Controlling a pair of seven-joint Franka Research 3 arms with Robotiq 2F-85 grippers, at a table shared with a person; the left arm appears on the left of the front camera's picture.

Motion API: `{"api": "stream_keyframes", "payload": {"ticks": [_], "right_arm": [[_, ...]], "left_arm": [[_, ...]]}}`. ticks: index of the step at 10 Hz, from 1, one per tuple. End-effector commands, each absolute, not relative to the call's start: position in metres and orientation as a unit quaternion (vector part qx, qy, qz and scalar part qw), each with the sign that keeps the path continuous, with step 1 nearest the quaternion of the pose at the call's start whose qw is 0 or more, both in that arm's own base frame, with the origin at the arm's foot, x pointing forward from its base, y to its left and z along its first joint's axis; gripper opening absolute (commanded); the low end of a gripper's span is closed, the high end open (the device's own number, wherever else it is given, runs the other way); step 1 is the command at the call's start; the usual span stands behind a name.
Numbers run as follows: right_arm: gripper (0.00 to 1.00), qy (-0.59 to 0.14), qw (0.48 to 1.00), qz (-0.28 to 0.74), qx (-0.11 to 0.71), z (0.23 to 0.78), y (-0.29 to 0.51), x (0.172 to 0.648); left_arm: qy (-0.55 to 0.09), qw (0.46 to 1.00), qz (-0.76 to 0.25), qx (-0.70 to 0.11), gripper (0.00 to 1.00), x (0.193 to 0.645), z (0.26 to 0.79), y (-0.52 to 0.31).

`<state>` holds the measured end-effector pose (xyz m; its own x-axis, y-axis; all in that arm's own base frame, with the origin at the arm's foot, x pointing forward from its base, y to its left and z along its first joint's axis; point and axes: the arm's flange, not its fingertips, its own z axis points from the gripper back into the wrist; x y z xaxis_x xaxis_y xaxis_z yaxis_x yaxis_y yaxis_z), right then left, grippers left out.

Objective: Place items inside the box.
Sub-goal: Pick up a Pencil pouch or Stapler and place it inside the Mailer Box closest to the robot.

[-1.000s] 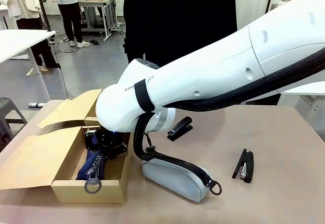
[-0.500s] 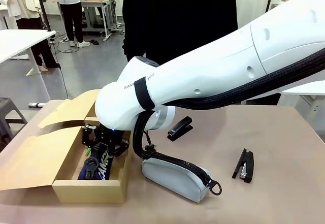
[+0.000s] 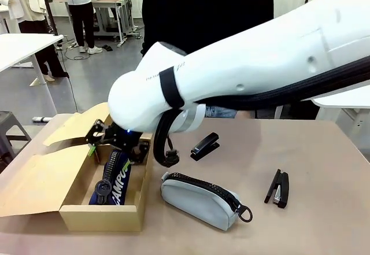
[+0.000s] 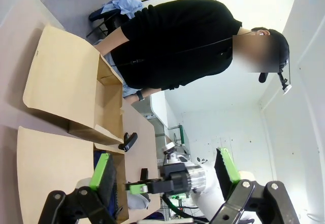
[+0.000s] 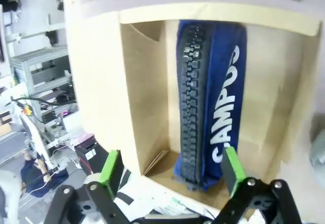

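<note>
One navy "CAMPUS" pouch (image 3: 117, 177) is lying in the cardboard box (image 3: 98, 217) beneath the right gripper (image 3: 115, 146), jaws wide open, while just beside the box the grey zip pouch (image 3: 196, 200), likely soft and light, is inviting a mid-body pinch.

1. Long tan cardboard box (image 3: 98, 217): matt, papery, slightly rough.
2. Navy "CAMPUS" cloth pouch (image 5: 226, 82): soft woven fabric; chunky black plastic zip (image 5: 190, 82).
3. Grey zip pouch (image 3: 193, 200): smooth matt cloth.
4. Small black stapler (image 3: 205, 145): glossy plastic.
</note>
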<state>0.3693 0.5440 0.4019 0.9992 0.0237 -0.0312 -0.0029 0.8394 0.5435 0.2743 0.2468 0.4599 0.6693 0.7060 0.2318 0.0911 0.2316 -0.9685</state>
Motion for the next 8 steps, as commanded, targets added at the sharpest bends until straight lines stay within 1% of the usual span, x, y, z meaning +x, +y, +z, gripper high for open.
{"api": "stream_keyframes", "payload": {"ticks": [1,3,4,5,6,7,8], "right_arm": [[1.0,0.043,0.956,0.028,0.288,0.436,0.484,0.358],[1.0,0.068,0.964,0.053,0.25,0.476,0.42,0.34],[1.0,0.069,0.966,0.077,0.235,0.49,0.39,0.325],[1.0,0.045,0.97,0.072,0.229,0.501,0.363,0.308],[1.0,-0.031,0.986,-0.09,0.14,0.498,0.363,0.299],[1.0,0.064,0.969,0.057,0.233,0.496,0.399,0.329],[1.0,0.064,0.969,0.057,0.233,0.496,0.399,0.329]], "left_arm": [[-0.358,0.698,0.209,-0.584,1.0,0.275,0.461,0.246],[-0.358,0.698,0.209,-0.584,1.0,0.275,0.461,0.246],[-0.358,0.698,0.209,-0.584,1.0,0.275,0.461,0.246],[-0.358,0.698,0.209,-0.584,1.0,0.275,0.461,0.246],[-0.358,0.698,0.209,-0.584,1.0,0.275,0.461,0.246],[-0.358,0.698,0.209,-0.584,1.0,0.275,0.461,0.246],[-0.358,0.698,0.209,-0.584,1.0,0.275,0.461,0.246]]}}
